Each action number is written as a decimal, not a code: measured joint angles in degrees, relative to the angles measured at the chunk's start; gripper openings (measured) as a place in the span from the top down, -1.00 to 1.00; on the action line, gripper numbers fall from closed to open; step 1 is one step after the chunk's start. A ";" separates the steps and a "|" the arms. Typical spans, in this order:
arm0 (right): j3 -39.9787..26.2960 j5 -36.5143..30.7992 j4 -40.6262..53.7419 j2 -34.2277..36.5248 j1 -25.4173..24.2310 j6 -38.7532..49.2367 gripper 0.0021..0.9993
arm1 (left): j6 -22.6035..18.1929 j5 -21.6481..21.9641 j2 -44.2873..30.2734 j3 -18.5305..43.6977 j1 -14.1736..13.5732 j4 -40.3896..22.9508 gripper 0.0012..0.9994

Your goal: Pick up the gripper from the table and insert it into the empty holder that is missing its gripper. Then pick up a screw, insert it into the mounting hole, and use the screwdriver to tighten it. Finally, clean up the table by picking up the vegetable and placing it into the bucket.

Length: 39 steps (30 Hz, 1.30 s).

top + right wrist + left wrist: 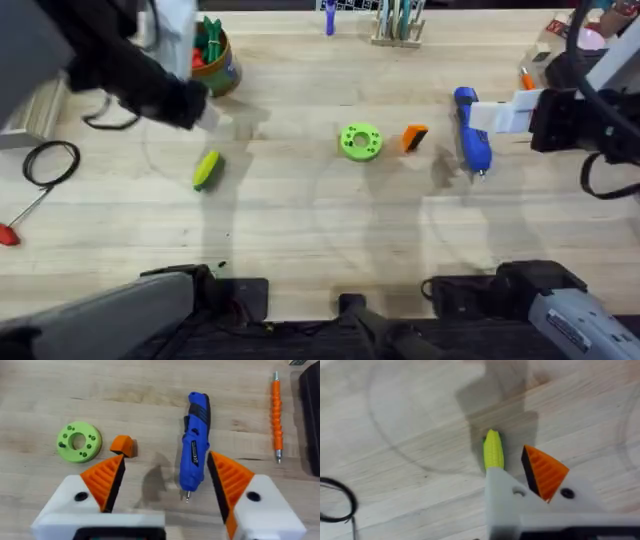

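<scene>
one orange pad shows on the left gripper (pixel 540 477), hovering over the vegetable (pixel 493 450); it's shut. right gripper (pixel 165 477), spread, straddles the screwdriver (pixel 194 445); we should centre before closing.

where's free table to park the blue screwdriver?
Bare wood between the corn piece and green disc, and the whole near strip before the arm bases. Crowded: disc, orange tip, screwdriver cluster; bucket corner.
</scene>
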State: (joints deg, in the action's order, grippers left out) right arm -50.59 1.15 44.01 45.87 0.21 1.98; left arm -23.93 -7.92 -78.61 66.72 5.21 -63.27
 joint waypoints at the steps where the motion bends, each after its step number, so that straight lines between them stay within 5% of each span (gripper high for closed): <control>1: 0.00 0.00 -0.01 -0.01 0.00 0.00 -0.98 | 0.44 -0.01 0.77 1.52 0.00 -0.59 0.97; 14: 0.00 0.00 2.80 0.00 0.00 0.00 -0.99 | 2.02 -0.01 2.71 5.28 0.00 -2.48 0.90; 19: 0.00 0.00 3.19 0.00 0.00 0.00 -0.99 | 2.13 -0.04 2.71 5.28 0.00 -2.07 -0.68; 21: 0.00 0.00 3.19 0.00 0.00 0.00 -0.99 | 2.42 -0.06 2.71 5.28 0.00 -2.05 -0.95; 39: 0.00 0.00 3.19 0.00 0.00 0.00 -0.99 | 2.53 -0.04 2.71 5.28 0.00 -1.89 -0.97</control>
State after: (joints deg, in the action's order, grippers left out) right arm -50.59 1.15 47.20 45.87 0.21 1.98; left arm -21.41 -7.97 -75.90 72.01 5.21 -65.17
